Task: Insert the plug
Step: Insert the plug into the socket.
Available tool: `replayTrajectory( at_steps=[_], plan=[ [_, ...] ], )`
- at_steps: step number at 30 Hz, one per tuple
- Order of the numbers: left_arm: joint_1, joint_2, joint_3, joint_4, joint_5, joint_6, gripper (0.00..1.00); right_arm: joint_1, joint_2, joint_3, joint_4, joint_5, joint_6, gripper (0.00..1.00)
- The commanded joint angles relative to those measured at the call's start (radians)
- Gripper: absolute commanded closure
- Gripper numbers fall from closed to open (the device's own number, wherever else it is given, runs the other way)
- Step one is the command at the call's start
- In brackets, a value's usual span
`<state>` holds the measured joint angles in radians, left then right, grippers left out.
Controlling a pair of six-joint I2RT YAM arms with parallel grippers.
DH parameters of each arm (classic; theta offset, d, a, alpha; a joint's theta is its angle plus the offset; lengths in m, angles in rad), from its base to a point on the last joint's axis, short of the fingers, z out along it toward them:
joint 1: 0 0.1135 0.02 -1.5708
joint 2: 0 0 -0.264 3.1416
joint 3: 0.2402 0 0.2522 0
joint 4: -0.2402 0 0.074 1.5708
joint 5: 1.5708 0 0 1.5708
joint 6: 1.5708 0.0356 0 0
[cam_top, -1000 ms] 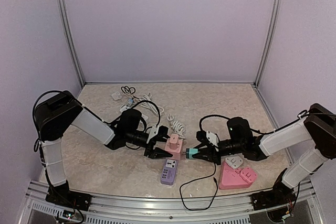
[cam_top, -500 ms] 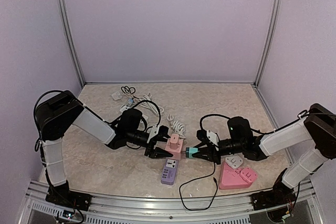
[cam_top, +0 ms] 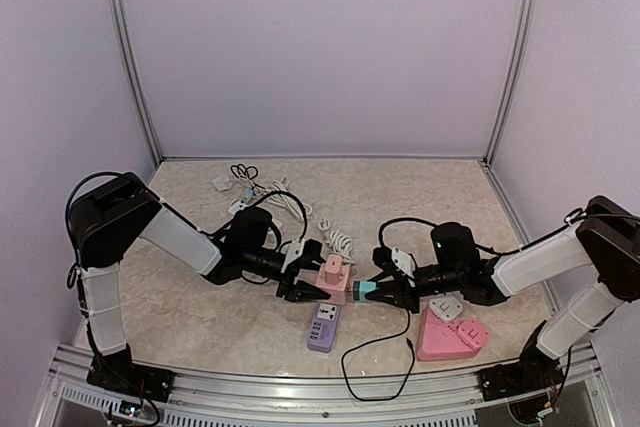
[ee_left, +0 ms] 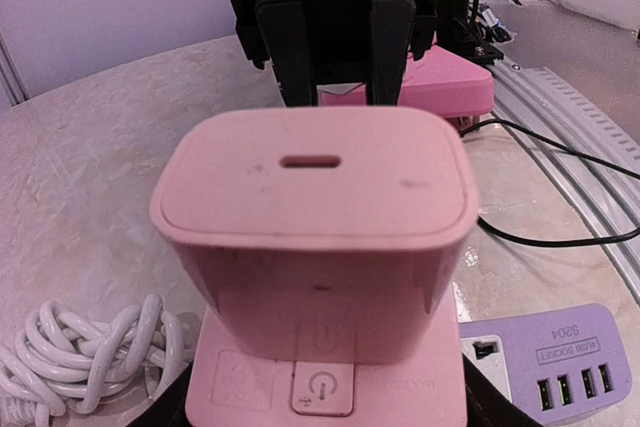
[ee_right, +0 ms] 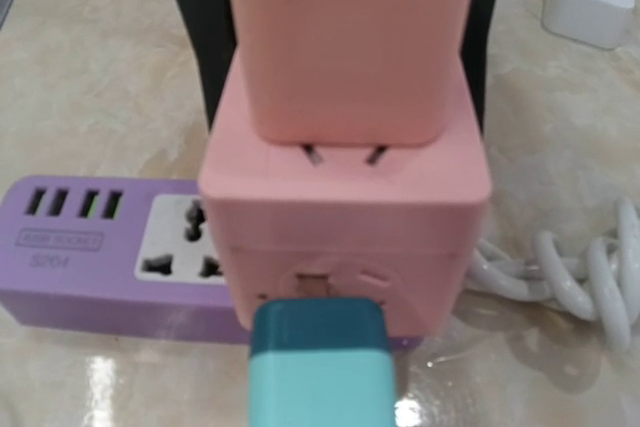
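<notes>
Marbled tabletop [cam_top: 200, 317] runs under both my arms, which reach low and nearly level toward each other from the near edge. Nearest me, just below the grippers, lies the purple power strip [cam_top: 322, 326]. My right gripper [cam_top: 378, 292] is pinched narrow on the teal plug [ee_right: 318, 367], its nose against the side opening of the pink cube socket [ee_right: 345, 217] directly ahead. My left gripper [cam_top: 305, 290] clamps that cube from the opposite side, jaws half-wide around its base. Alignment looks done; I cannot tell how deep the plug sits, so the final push is probably left. Atop the cube sits a pink charger [ee_left: 315, 207], port showing. Beyond lie white coiled cables [cam_top: 340, 240].
</notes>
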<state>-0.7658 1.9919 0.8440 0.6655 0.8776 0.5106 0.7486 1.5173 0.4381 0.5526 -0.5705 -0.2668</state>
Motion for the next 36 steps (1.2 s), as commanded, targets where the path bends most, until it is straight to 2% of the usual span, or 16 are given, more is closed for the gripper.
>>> replayTrajectory(
  at_steps=[1, 5, 12, 16, 26, 27, 29, 30, 31, 33, 36],
  plan=[
    [-0.022, 0.066, 0.004, -0.094, -0.063, 0.034, 1.00, -0.001, 0.033, 0.030, 0.072, -0.007, 0.047, 1.00],
    [-0.058, 0.079, 0.027, -0.095, -0.110, -0.012, 1.00, 0.021, 0.083, 0.040, 0.157, -0.021, 0.097, 1.00],
    [-0.114, 0.092, 0.031, -0.061, -0.181, -0.054, 1.00, 0.076, 0.146, 0.071, 0.190, 0.044, 0.116, 1.00],
    [-0.148, 0.102, 0.075, -0.073, -0.270, -0.091, 1.00, 0.093, 0.155, 0.097, 0.167, 0.090, 0.123, 1.00],
    [-0.180, 0.126, 0.088, -0.074, -0.257, -0.051, 1.00, 0.110, 0.127, 0.091, 0.140, 0.082, 0.087, 1.00],
    [-0.177, 0.121, 0.080, -0.083, -0.258, -0.045, 0.93, 0.111, 0.118, 0.087, 0.130, 0.088, 0.079, 0.95],
    [-0.168, 0.102, 0.062, -0.104, -0.269, -0.029, 0.64, 0.112, 0.095, 0.080, 0.098, 0.099, 0.052, 0.78],
    [-0.163, 0.091, 0.053, -0.116, -0.279, -0.006, 0.46, 0.111, 0.086, 0.076, 0.084, 0.108, 0.037, 0.68],
    [-0.159, 0.082, 0.048, -0.131, -0.290, 0.013, 0.35, 0.109, 0.074, 0.073, 0.069, 0.123, 0.026, 0.61],
    [-0.151, 0.056, 0.041, -0.168, -0.307, 0.044, 0.23, 0.109, 0.051, 0.061, 0.051, 0.157, -0.001, 0.50],
    [-0.141, 0.028, 0.042, -0.215, -0.333, 0.070, 0.09, 0.104, 0.015, 0.039, 0.046, 0.183, -0.017, 0.43]
  ],
)
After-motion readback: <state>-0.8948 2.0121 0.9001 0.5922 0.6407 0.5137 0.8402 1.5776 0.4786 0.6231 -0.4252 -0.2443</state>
